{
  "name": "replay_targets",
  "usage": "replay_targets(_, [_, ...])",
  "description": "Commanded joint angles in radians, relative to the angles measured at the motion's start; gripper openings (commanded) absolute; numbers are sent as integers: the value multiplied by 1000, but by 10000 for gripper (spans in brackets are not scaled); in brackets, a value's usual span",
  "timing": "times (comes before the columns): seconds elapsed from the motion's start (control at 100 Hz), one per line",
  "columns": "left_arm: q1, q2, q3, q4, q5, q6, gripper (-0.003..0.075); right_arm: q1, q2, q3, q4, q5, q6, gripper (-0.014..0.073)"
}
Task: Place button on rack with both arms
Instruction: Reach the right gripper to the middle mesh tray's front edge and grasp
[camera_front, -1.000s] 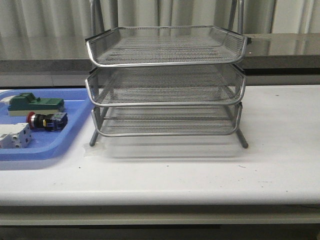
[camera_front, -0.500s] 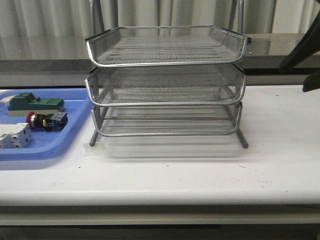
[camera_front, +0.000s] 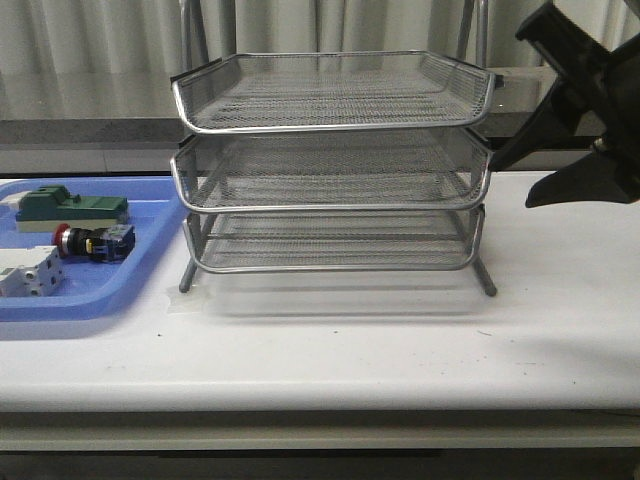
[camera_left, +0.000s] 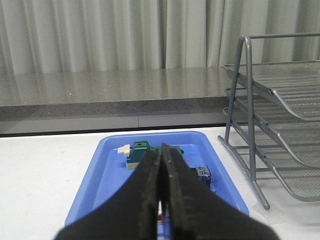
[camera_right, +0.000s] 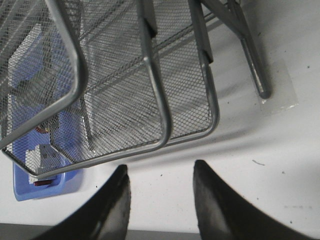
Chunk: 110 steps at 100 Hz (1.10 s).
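Ahead of our closed left end effector (camera_left: 161, 172): button (camera_front: 92, 242); we should spread before descending. Right end effector (camera_right: 160, 175): spread, beside rack (camera_front: 330, 165).

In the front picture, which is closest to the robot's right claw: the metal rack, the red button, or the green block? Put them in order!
From the right gripper, in the front view:
1. The rack, just to its left, mid-table.
2. The button, in the blue tray at far left.
3. The green block, also in the tray, slightly farther left than the button; these two are nearly tied.
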Motion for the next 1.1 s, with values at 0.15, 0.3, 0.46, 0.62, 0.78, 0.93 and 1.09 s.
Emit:
replay_targets(0.15, [-6, -32, 47, -10, -79, -11, -20, 0, 46, -56, 173, 28, -179, 325])
replay_targets(0.3, [-6, -32, 47, -10, -79, -11, -20, 0, 86, -95, 179, 40, -186, 325])
replay_targets(0.46, [-6, -32, 47, -10, -79, -11, -20, 0, 139, -142, 179, 75, -187, 325])
replay_targets(0.62, [-6, -32, 47, -10, -79, -11, -20, 0, 192, -184, 181, 110, -187, 325])
replay_targets(0.78, [-6, -32, 47, -10, -79, -11, -20, 0, 223, -198, 186, 124, -187, 325])
replay_targets(0.93, [-6, -32, 47, -10, -79, -11, -20, 0, 223, -197, 186, 122, -187, 233])
replay_targets(1.09, [-6, -32, 47, -10, -79, -11, -20, 0, 223, -197, 186, 128, -187, 40])
